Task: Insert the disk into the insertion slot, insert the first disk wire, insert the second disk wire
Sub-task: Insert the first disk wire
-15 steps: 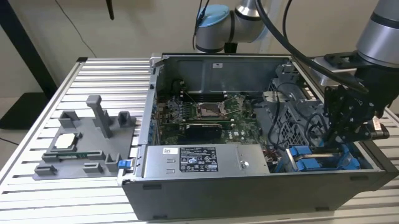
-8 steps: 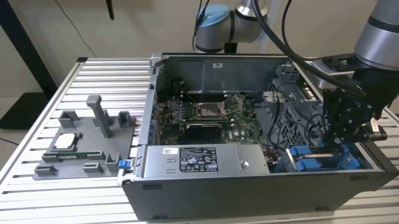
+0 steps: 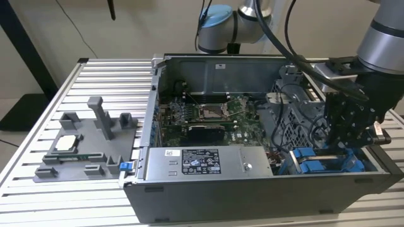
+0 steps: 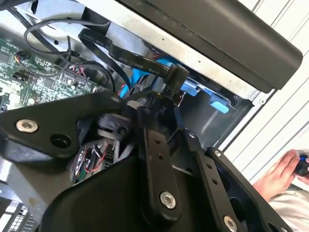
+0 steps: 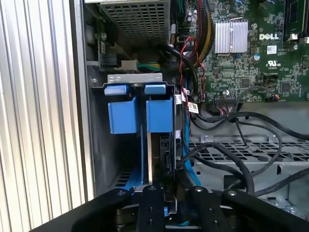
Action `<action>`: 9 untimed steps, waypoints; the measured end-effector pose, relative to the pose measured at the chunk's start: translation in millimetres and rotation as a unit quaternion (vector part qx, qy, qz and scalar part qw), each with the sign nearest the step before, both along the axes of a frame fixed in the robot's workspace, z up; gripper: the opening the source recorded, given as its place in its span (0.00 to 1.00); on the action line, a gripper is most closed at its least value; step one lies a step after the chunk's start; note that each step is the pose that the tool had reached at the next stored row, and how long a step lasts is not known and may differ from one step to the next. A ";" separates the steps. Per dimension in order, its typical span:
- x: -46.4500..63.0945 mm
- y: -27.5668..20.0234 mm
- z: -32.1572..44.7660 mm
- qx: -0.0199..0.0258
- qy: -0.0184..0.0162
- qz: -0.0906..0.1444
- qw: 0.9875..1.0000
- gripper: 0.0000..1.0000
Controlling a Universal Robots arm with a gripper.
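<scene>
gripper [image 4: 163,95] is seen with its fingers [image 4: 153,140] drawn narrow, and they appear to be closed on the black connector at the end of the disk wire [image 4: 118,54], a flat black cable that is led away from the fingertips and over the motherboard [image 4: 43,77]. the hold is judged rather than plainly seen, since the contact is partly covered by the finger links.

the disk [image 5: 163,150] is found just ahead of the gripper, standing on edge inside the insertion slot [image 5: 121,116], between the blue rails, with its connector edge turned toward the fingertips. it is judged to be seated, so the first step is taken as done. the step in hand is judged to be the insertion of a disk wire; whether it is the first or the second cannot be told.

in the exterior view the gripper is found low inside the open computer case [image 3: 252,198], with the power-supply box [image 3: 208,163] well apart from it. in the second wrist view a person's hand [image 4: 284,178] is seen outside the case, also well apart from the gripper.

for the connector to be seated, it would have to be squared to the port on the disk's edge and pressed straight in, with little side play allowed. the loose black cables [image 5: 241,164] beside the gripper would have to be kept from being snagged.
</scene>
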State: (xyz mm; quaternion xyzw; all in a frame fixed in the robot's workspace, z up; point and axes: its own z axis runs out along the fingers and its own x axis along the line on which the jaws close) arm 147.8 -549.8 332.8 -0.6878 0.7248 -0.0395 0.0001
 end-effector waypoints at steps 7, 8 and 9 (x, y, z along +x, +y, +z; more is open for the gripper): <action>0.0 0.0 14.7 0.000 0.000 0.000 1.000 1.00; 0.0 0.0 16.2 0.000 0.000 0.000 1.000 1.00; 0.0 0.0 17.7 0.000 0.000 0.000 1.000 1.00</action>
